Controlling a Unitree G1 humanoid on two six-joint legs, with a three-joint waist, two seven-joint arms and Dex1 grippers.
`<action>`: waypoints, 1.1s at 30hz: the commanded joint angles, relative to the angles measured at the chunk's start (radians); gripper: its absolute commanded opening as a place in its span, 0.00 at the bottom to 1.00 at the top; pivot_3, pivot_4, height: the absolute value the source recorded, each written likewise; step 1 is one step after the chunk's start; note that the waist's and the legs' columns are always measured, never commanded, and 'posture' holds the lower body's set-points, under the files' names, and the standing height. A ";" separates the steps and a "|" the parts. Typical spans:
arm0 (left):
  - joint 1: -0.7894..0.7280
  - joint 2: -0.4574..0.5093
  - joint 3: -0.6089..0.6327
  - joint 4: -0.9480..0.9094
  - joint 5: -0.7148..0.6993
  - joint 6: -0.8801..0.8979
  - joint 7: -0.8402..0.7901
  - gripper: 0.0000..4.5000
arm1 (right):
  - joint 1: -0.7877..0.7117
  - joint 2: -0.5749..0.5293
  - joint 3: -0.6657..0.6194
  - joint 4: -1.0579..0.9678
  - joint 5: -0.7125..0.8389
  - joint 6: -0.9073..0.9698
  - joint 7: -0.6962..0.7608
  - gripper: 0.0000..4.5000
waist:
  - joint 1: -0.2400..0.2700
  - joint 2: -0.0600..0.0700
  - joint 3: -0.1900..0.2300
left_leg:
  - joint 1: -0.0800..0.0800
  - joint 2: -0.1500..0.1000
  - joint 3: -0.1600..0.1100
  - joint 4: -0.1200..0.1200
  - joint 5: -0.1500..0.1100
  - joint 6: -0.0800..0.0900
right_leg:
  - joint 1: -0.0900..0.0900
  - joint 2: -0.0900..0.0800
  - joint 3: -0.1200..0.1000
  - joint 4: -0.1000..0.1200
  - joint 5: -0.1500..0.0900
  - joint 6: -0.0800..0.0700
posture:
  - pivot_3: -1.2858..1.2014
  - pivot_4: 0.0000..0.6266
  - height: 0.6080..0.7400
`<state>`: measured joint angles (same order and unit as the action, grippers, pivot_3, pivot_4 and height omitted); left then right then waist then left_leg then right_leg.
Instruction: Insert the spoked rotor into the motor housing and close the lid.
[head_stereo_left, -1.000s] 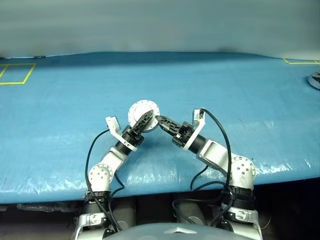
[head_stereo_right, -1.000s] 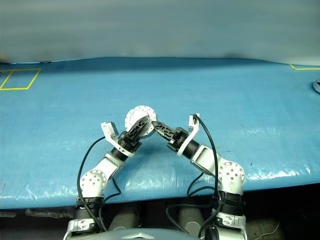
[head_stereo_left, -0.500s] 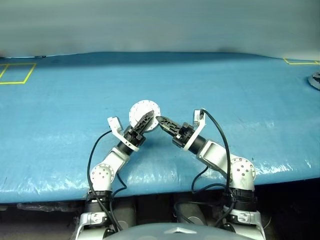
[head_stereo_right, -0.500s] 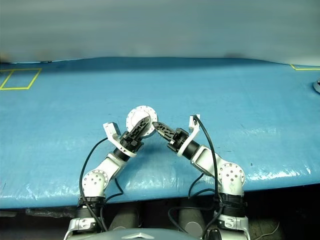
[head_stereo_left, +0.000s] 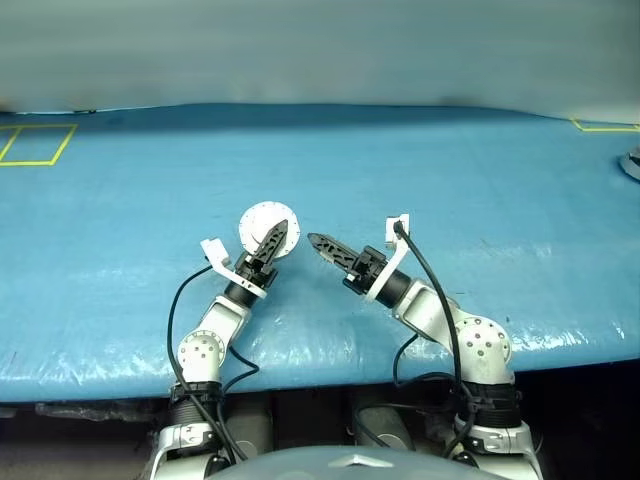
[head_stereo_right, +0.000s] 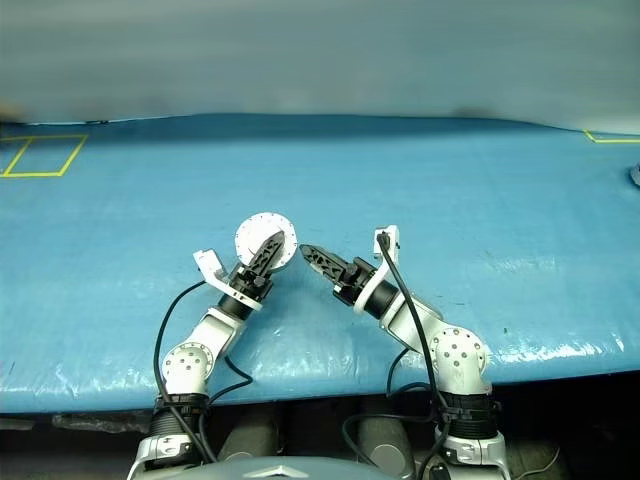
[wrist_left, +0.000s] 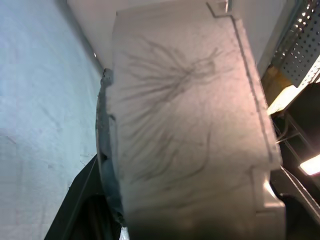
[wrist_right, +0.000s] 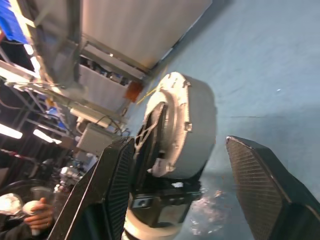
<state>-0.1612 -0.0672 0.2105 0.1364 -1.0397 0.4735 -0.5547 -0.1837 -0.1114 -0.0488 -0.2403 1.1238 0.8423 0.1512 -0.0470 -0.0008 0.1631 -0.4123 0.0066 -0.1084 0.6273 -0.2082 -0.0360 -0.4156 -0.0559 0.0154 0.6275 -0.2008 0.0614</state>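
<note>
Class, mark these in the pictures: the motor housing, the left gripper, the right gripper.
motor housing (head_stereo_left: 256, 224): left eye view, pale round face.
left gripper (head_stereo_left: 275, 237): left eye view, between its fingertips.
right gripper (wrist_right: 175, 150): right wrist view, midway between its fingertips.

Closed grey motor housing (head_stereo_left: 262, 227), on edge

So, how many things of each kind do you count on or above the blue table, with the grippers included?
Grippers: 2 (left gripper, right gripper)
Motor housing: 1
Yellow tape outlines: 2
Grey item at the far right: 1
Total: 6
</note>
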 joint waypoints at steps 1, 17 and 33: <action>-0.055 -0.072 0.040 -0.007 0.017 -0.093 0.048 0.61 | -0.016 -0.009 0.016 0.006 -0.106 -0.059 0.022 0.69 | 0.006 0.000 0.000 | 0.000 0.000 0.000 0.000 0.000 0.000 | 0.000 0.000 0.000 0.000 0.000 0.000 | 0.52 0.24 1.00; -0.301 0.006 0.262 0.175 0.281 -0.394 0.570 0.61 | -0.007 -0.033 0.011 0.031 -0.286 -0.092 0.102 0.69 | 0.013 -0.006 0.004 | 0.000 0.000 0.000 0.001 0.000 0.000 | 0.001 0.000 0.000 0.000 0.005 0.007 | 0.52 0.24 1.00; -0.246 0.043 0.315 0.194 0.453 -0.513 0.757 1.00 | -0.019 -0.010 0.001 0.046 -0.321 -0.053 0.109 0.70 | 0.001 -0.006 0.004 | 0.006 0.000 0.002 0.000 0.000 0.000 | 0.005 0.000 0.002 0.001 0.005 0.006 | 0.52 0.24 1.00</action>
<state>-0.4282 -0.0377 0.4934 0.3504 -0.6212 0.0082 0.1578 -0.1843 -0.1232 -0.0379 -0.1851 0.7996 0.7859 0.2595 -0.0462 -0.0070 0.1666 -0.4056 0.0065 -0.1064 0.6275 -0.2081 -0.0362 -0.4106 -0.0555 0.0181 0.6284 -0.1961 0.0676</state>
